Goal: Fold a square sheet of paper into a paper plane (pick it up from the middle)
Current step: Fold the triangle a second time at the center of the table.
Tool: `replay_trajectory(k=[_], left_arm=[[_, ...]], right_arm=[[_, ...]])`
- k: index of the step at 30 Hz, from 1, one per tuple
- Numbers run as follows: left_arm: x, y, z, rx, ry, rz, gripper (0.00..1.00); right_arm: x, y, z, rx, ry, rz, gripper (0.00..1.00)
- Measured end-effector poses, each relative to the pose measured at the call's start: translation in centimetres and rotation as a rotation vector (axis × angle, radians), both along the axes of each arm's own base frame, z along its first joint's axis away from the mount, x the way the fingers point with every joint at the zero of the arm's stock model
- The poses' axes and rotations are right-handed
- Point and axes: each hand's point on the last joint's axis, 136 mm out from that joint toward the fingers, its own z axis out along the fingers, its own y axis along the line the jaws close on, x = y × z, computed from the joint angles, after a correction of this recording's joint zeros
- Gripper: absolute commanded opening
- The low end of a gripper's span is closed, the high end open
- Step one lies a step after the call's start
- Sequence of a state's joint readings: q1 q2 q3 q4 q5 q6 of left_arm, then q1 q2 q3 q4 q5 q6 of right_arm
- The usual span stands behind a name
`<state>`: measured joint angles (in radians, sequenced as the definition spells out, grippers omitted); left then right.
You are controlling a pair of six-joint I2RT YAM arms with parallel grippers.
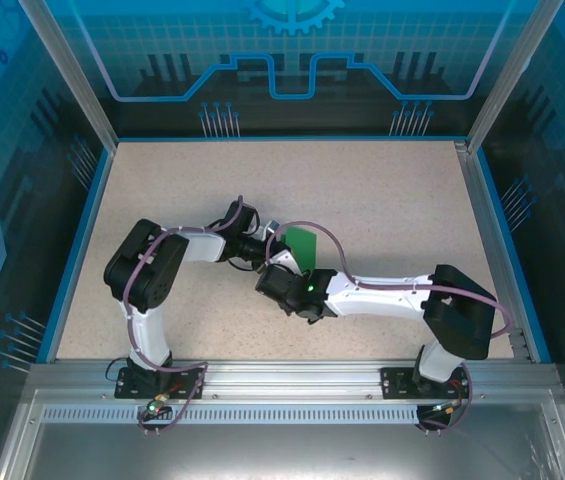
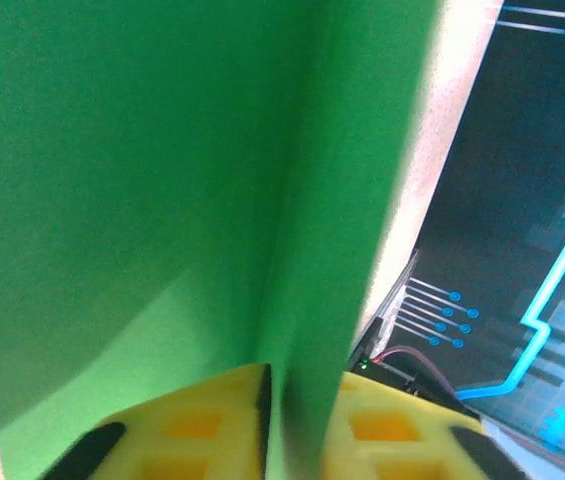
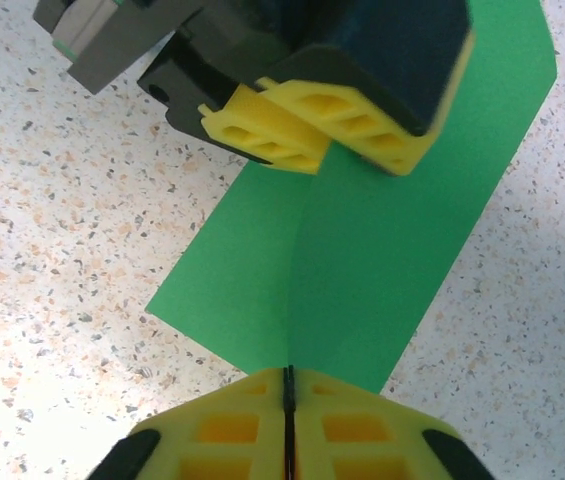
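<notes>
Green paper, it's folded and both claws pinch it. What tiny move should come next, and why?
Probably the left gripper should let go. The right gripper is shut on the near end of the crease in the sheet of paper, so it likely won't drop, and the left is free for the next fold.
</notes>
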<state>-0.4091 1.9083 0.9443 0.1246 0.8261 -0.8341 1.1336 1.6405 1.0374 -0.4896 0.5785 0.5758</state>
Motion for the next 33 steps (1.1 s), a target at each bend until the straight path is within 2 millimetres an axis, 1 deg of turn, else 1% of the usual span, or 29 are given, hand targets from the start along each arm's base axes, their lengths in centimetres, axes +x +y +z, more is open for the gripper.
replay_trajectory(k=[1,3,5,6,7,9,12,15,16,20,24,29,33], left_arm=[[0.0,0.0,0.1,0.003,-0.002,0.002,0.32],[0.1,0.2,0.4,0.014,-0.014,0.011,0.45],[0.3,0.4,0.8,0.029,-0.027,0.025,0.49],[0.4,0.5,1.1,0.04,-0.037,0.035,0.54],[0.6,0.7,1.4,0.051,-0.048,0.045,0.57],[0.8,1.1,1.9,0.074,-0.069,0.07,0.6],[0.8,2.0,2.5,0.12,-0.099,0.113,0.6],[0.3,3.0,2.7,0.161,-0.115,0.147,0.57],[0.1,3.2,2.6,0.176,-0.117,0.155,0.54],[-1.6,3.4,2.1,0.232,-0.116,0.157,0.37],[-3.5,2.5,1.3,0.279,-0.119,0.119,0.23],[-5.3,1.9,0.1,0.329,-0.112,0.084,0.16],[-5.8,1.6,-0.5,0.348,-0.109,0.072,0.13]], right_arm=[[0.0,0.0,0.0,0.009,0.006,0.002,0.0],[0.0,-0.3,-0.3,0.02,0.02,-0.001,0.0],[0.1,-0.7,-0.6,0.043,0.04,-0.005,0.0],[0.1,-0.9,-0.7,0.059,0.054,-0.006,0.0],[0.2,-1.1,-0.9,0.079,0.069,-0.006,0.0],[0.3,-1.4,-1.0,0.139,0.1,-0.005,0.0],[0.6,-2.0,-1.2,0.245,0.149,-0.011,0.0],[1.0,-2.6,-1.5,0.354,0.207,-0.015,0.0],[1.1,-2.7,-1.5,0.386,0.224,-0.014,0.0],[1.4,-3.3,-1.4,0.499,0.276,-0.011,0.0],[2.0,-3.8,-1.2,0.584,0.311,-0.015,0.0],[2.4,-3.9,-0.7,0.636,0.33,-0.011,0.0],[2.3,-3.7,-0.5,0.653,0.344,0.002,0.0]])
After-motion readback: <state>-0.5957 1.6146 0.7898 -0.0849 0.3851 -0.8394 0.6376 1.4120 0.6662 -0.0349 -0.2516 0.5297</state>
